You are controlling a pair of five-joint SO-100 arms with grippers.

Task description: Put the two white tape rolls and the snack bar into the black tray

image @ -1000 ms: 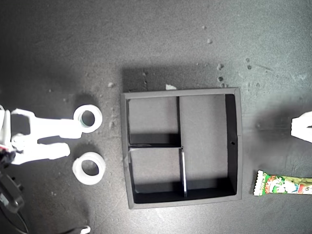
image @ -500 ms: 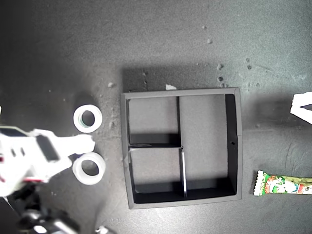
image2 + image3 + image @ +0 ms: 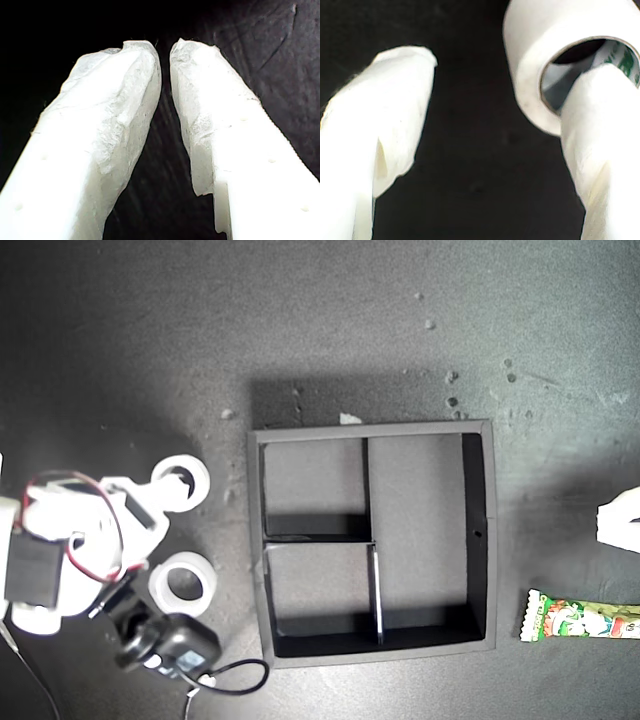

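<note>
Two white tape rolls lie at the exterior view's left, just outside the black tray (image 3: 490,540). At the upper roll (image 3: 197,472) my second gripper (image 3: 160,512) is open, with one finger inside the roll's hole. In the second wrist view that roll (image 3: 530,60) has a finger (image 3: 600,150) in its hole, and the other finger stands well apart outside its wall. The lower roll (image 3: 184,583) lies free. The snack bar (image 3: 580,618) lies at the exterior view's lower right. Above it my first gripper (image 3: 620,520) shows only its tip; its fingers (image 3: 125,100) are almost together, with nothing between them.
The tray's three compartments hold nothing. A black camera module (image 3: 170,645) with a cable hangs from the second arm near the tray's lower corner on the exterior view's left. Small white specks (image 3: 350,419) dot the dark mat above the tray.
The second arm swung from between the two rolls back to the upper one and now has a finger in its hole. Its wrist turned, showing the camera and wires. The first gripper shifted slightly.
</note>
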